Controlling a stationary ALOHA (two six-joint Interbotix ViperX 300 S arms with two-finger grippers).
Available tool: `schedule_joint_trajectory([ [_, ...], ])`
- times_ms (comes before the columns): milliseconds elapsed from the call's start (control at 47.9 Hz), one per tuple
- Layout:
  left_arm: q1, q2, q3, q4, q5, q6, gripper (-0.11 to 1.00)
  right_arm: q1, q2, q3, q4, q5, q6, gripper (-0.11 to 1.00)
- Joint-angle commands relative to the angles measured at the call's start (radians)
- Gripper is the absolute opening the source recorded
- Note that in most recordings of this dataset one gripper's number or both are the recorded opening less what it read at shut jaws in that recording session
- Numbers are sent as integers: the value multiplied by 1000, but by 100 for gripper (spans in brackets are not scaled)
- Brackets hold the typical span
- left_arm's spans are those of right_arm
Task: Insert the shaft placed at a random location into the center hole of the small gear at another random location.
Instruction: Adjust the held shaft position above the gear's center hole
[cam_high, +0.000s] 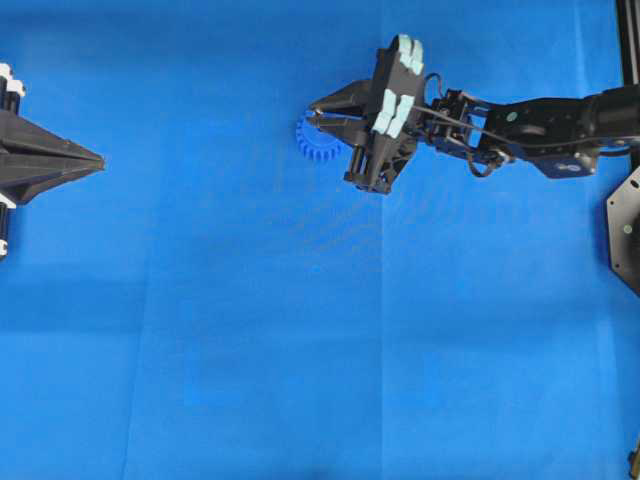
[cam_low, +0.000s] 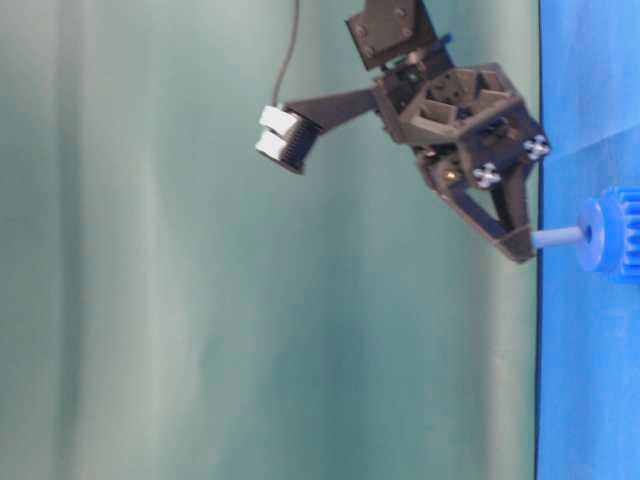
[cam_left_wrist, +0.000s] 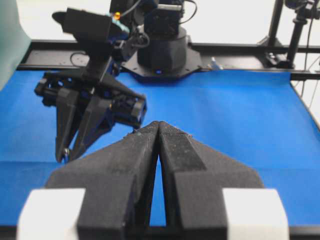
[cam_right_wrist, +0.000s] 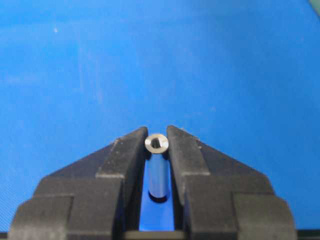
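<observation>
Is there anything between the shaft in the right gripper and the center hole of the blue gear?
Nothing visible. The right gripper holds the shaft by one end, and in the table-level view the other end already meets the hub of the small gear at the center hole, with no gap or object between.

The shaft (cam_right_wrist: 157, 170) is showing as smooth, shiny silver-grey metal. The gear (cam_low: 612, 232) is looking like bright blue matt plastic. The cloth (cam_high: 250, 330) is lying as matt blue fabric with faint creases. The right gripper (cam_right_wrist: 157, 142) and left gripper (cam_left_wrist: 158, 125) are appearing as grainy, matt black plastic.
</observation>
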Motion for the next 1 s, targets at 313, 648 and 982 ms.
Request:
schedule_joint_trajectory([
  [313, -2, 5, -12, 2, -5, 0, 0, -2, -51, 0, -2, -25, -3, 2],
  [648, -2, 5, -12, 2, -6, -2, 0, 0, 20, -5, 0, -64, 8, 2],
  [982, -2, 5, -12, 2, -6, 0, 0, 3, 63, 3, 6, -75, 12, 2],
])
